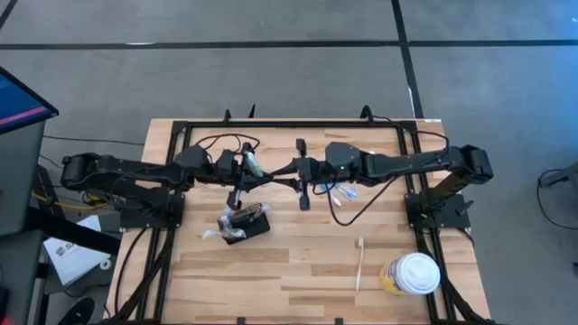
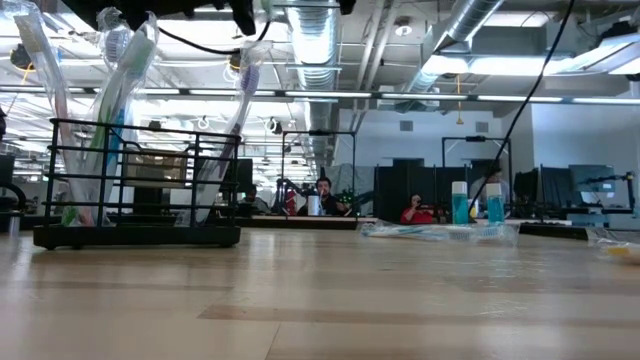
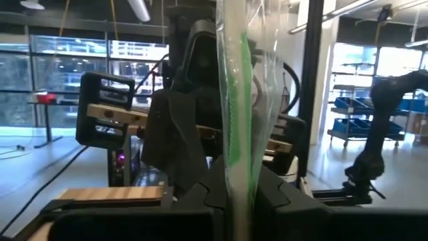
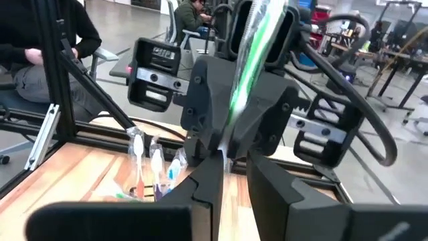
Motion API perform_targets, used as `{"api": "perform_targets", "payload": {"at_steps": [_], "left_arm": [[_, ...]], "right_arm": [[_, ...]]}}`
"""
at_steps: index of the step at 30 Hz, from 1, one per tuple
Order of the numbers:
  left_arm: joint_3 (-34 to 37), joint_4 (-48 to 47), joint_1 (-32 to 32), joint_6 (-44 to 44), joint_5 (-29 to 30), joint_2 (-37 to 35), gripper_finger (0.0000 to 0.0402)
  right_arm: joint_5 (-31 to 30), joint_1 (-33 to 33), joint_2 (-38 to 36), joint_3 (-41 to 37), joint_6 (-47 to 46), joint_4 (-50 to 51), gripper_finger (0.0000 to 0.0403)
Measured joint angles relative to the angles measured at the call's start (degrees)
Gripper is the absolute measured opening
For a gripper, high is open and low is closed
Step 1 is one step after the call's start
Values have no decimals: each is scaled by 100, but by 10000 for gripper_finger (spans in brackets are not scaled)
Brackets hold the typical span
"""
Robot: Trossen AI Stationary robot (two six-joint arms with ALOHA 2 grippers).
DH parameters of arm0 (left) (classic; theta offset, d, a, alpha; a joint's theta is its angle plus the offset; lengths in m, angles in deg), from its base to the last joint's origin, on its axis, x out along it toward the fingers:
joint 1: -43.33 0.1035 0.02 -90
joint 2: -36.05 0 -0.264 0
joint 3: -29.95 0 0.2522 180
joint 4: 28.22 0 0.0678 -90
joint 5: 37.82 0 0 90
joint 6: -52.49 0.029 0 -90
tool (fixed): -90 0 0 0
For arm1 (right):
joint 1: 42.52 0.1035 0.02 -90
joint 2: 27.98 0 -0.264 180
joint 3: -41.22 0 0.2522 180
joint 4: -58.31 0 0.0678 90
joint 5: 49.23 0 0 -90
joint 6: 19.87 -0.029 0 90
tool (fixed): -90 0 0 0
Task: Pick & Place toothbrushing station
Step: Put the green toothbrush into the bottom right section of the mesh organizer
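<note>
Wooden table (image 1: 298, 262): toothbrushing station (image 1: 246, 224) sits left of centre, brushes inside. Left gripper (image 1: 251, 165) clamps wrapped green toothbrush (image 3: 242, 100) above it; right gripper (image 1: 291, 170) fingers parted alongside. Step: handover under way. Next: finish handover high above table.

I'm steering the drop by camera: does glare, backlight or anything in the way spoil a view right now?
High view: even light, soft shadows, no glare on the table. Low view: bright ceiling lamps behind leave the holder a dark outline. Left wrist view: the wrapped brush in the left gripper fills the middle, its wrapper glinting. Right wrist view: the same wrapper glints.
</note>
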Motion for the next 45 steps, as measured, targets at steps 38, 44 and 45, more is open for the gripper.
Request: {"api": "perform_targets", "payload": {"at_steps": [38,44,45], "left_arm": [[415,-75,-27,26,88,-104,10],[413,-75,-27,26,88,-106,24],[411,-75,-27,26,88,-106,21]], "right_arm": [[12,-156,505,901,-503,-302,164],[28,-122,816,1202,-504,-231,206],[26,-125,864,1248,-504,-175,210]]}}
